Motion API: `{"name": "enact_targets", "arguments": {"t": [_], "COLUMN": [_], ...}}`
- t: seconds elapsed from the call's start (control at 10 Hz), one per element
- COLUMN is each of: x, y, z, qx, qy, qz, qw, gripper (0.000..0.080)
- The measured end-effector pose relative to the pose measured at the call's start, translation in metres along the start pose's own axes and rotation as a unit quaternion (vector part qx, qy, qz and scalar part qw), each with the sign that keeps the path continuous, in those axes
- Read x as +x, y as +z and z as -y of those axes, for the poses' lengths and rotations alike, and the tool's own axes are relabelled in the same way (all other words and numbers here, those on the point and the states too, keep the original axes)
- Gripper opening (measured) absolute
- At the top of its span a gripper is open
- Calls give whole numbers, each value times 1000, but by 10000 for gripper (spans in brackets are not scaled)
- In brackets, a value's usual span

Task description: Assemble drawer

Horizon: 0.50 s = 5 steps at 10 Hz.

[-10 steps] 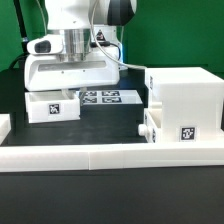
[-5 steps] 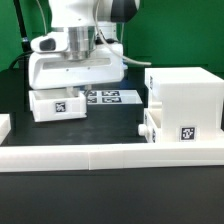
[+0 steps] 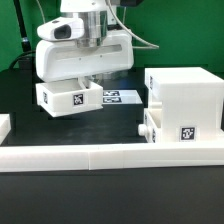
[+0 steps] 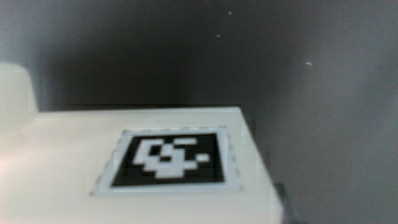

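Observation:
My gripper [image 3: 88,80] is shut on a small white drawer tray [image 3: 66,97] with a black-and-white tag on its front, and holds it above the black table, left of centre in the exterior view. The wrist view shows that tray's white face and tag [image 4: 169,160] close up; my fingers are hidden there. The large white cube-like housing [image 3: 185,92] stands at the exterior view's right. A second small tray [image 3: 151,124] with a knob sits low at the housing's left side.
The marker board [image 3: 122,97] lies flat on the table behind the held tray. A long low white border wall [image 3: 110,154] runs across the front, with a short end [image 3: 4,124] at the exterior view's left.
The gripper has risen and shifted toward the exterior view's right, and the small tray has come up off the table with it. The housing has not moved.

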State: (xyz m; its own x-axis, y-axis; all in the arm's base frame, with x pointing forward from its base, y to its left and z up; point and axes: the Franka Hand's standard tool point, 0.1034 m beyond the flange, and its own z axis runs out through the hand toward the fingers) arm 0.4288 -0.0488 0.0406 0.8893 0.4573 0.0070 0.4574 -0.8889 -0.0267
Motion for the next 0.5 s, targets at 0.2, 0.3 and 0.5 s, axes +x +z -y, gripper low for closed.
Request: {"name": "enact_targets", "arguments": {"t": [0.2,0.3,0.5], "x": [2,8,31], "y": [3,0,-10], "z": [-3,-7,-17], "qx": [-3,-3,-5], "qy": [-160,-192,-334], "qz": [3,6,30], "qw": [987,981,942], "gripper": [42,42,42]}}
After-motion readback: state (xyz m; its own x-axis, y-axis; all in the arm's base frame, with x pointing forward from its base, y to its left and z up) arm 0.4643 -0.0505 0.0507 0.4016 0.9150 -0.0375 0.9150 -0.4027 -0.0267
